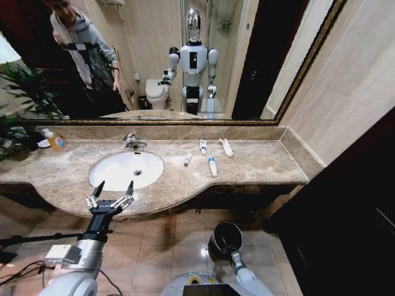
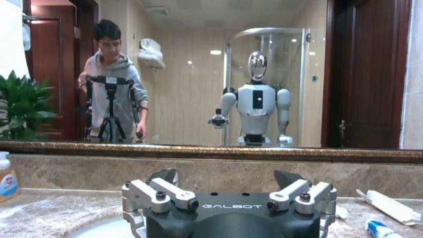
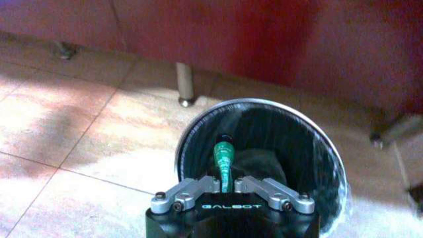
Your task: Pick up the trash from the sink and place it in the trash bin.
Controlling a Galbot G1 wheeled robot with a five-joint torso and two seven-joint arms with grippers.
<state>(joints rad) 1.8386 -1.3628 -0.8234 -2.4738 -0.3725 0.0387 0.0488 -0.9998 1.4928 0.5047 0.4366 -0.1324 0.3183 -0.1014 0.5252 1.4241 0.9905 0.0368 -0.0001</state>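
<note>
Clenching a green tube (image 3: 223,157) over the trash bin (image 3: 317,144), the right gripper (image 3: 227,184) hides its lower end; left gripper (image 1: 111,192) spread wide.

The right tool (image 3: 227,184) pinches a green tube (image 3: 223,157) above the trash bin (image 3: 317,148).

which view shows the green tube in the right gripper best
The right wrist view: the green tube is pinched in the right gripper, held over the open trash bin. The head view shows just the bin on the floor by that arm; the tube cannot be made out there.
</note>
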